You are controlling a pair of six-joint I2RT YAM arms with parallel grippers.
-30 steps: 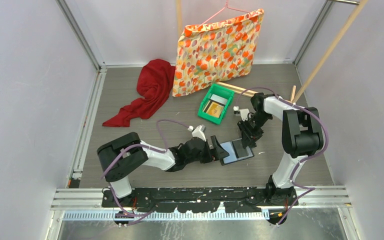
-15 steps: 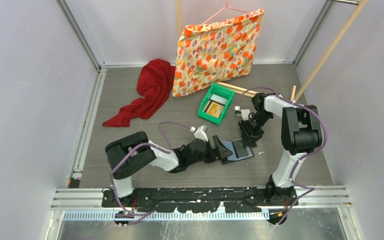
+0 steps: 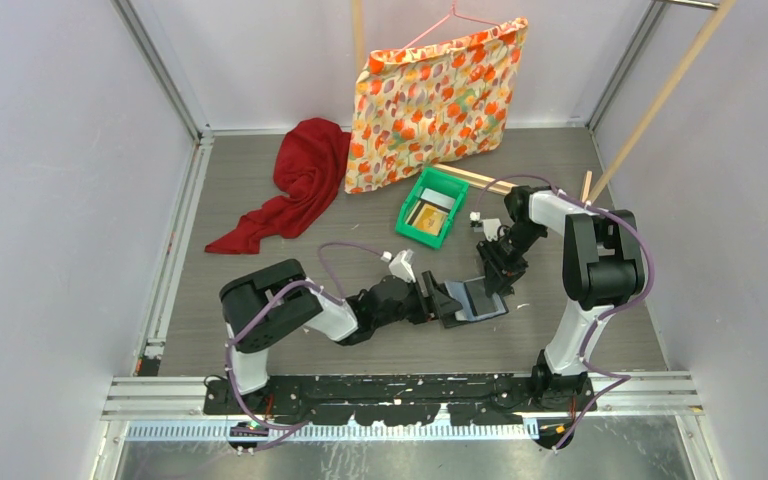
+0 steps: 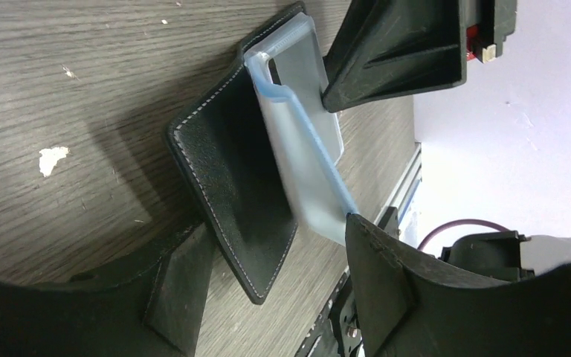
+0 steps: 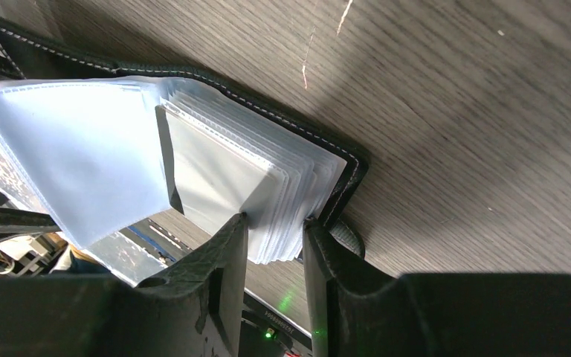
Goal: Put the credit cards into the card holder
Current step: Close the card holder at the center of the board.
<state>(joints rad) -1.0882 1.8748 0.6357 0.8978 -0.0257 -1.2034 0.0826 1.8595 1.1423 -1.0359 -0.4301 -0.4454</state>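
Top view: card holder [image 3: 478, 301] open on grey wood-grain counter [image 3: 360, 200], mid-counter between both grippers, long axis roughly left–right. Left gripper [image 3: 448, 301] at its left end, right gripper [image 3: 493, 280] at its far right edge. Credit cards [image 3: 428, 216], one gold, flat in green plastic tray [image 3: 405, 212], apart behind holder.

Left wrist: black stitched leather cover flap [image 4: 230, 193] raised off counter; translucent blue-grey pocket sheet [image 4: 297, 163] beside it. Left gripper [image 4: 275, 230] jaws apart, straddling both, one finger touching sheet edge.

Right wrist: right gripper [image 5: 275, 249] clamped on fanned pocket stack [image 5: 268, 186], glossy clear plastic, at cover's corner.
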